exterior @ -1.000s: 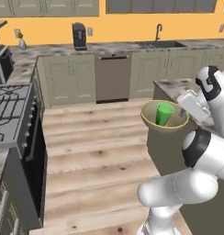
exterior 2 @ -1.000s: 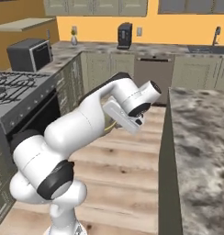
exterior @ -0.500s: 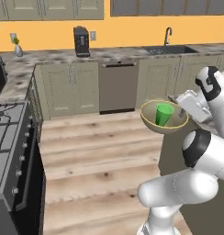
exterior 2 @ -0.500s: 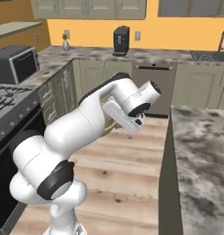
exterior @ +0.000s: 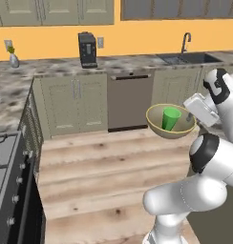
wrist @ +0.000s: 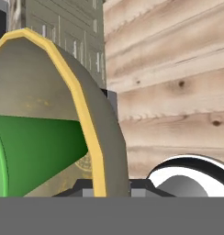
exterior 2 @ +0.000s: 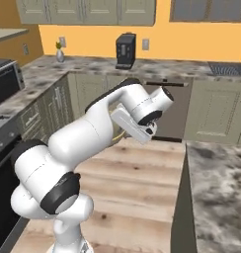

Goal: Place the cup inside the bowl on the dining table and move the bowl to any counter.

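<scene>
Even, bright, sourceless light is seen throughout; shadows are scarcely cast on the wooden floor (exterior: 99,167); no glare is seen on the arm's white shells; all views are rendered soft and slightly pixelated; in the hand view the bowl (wrist: 49,101) is shown close and coarse-textured, edges jagged.

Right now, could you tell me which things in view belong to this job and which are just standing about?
Job:
- cup, inside the bowl
- bowl, held up over the floor
- gripper, shut on the bowl's rim
- counter
- dining table

Standing about:
- coffee machine
- vase
- sink tap
</scene>
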